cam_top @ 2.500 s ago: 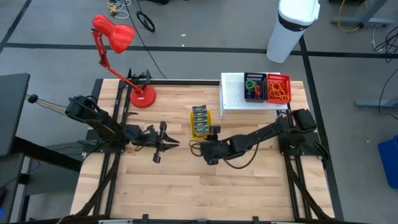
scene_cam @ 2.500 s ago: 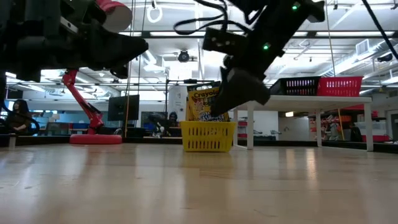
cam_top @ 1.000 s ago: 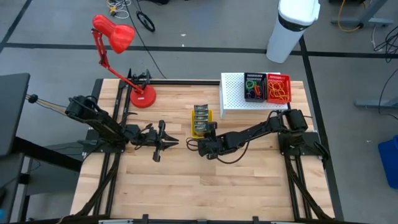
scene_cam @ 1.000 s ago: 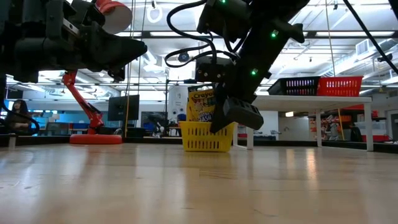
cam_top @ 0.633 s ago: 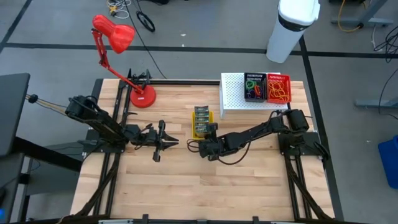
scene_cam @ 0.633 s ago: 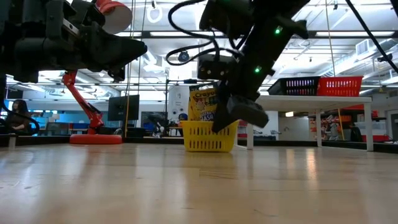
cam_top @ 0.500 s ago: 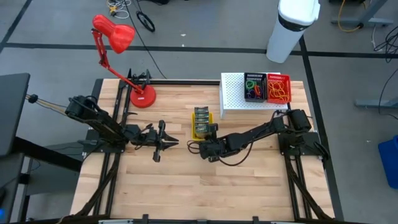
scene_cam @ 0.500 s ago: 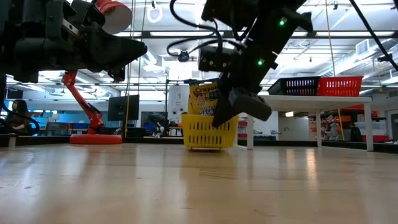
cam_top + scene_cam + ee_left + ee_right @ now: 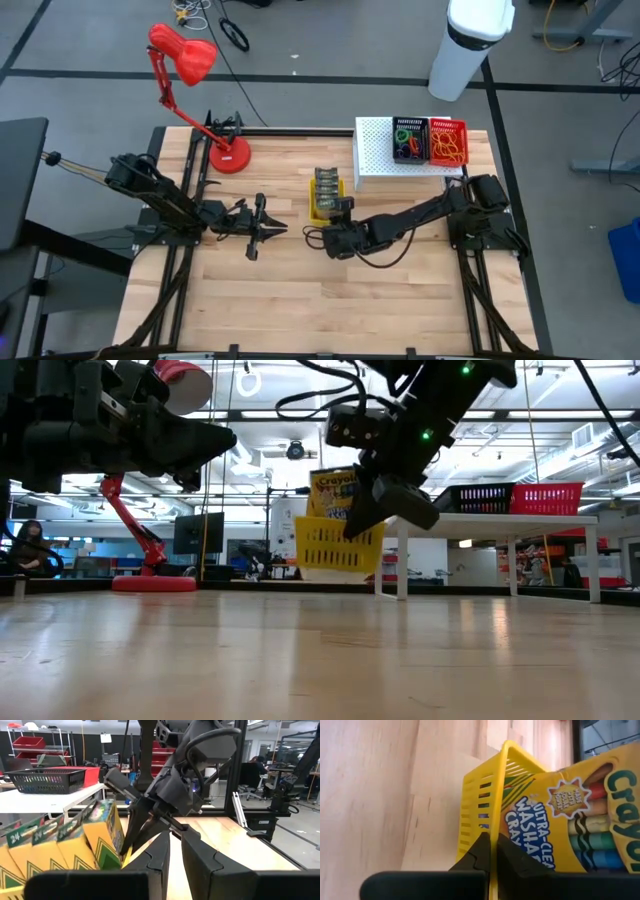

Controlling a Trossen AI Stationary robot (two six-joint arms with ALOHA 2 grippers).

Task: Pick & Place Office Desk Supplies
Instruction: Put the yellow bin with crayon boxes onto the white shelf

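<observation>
A small yellow slatted basket (image 9: 323, 196) carries several yellow-and-green crayon boxes (image 9: 560, 815) standing upright in it. My right gripper (image 9: 337, 214) is at the basket's near end and shut on its wall. In the low view the basket (image 9: 338, 546) hangs in the air above the tabletop. My left gripper (image 9: 264, 219) hovers left of the basket, slightly open and touching nothing; its wrist view shows the crayon boxes (image 9: 75, 845) and the right arm beyond them. More supplies lie in a black basket (image 9: 409, 139) and a red basket (image 9: 447, 141) on the white riser. My right gripper pinches the basket's near end wall at its top rim (image 9: 496, 827), one finger inside the basket against a crayon box and one outside. The fingers (image 9: 392, 510) come slanting down from the near-right side. The basket is lifted clear of the table, about level.
A red desk lamp (image 9: 183, 58) stands with its base (image 9: 231, 156) at the far left of the table. The white perforated riser (image 9: 380, 152) fills the far right corner. Bare wood lies along the near half of the table (image 9: 330, 300).
My right gripper has risen with the basket. The basket, standing on the table a second ago, tipped briefly as it left the wood and now hangs clear above it. The left arm has kept still.
</observation>
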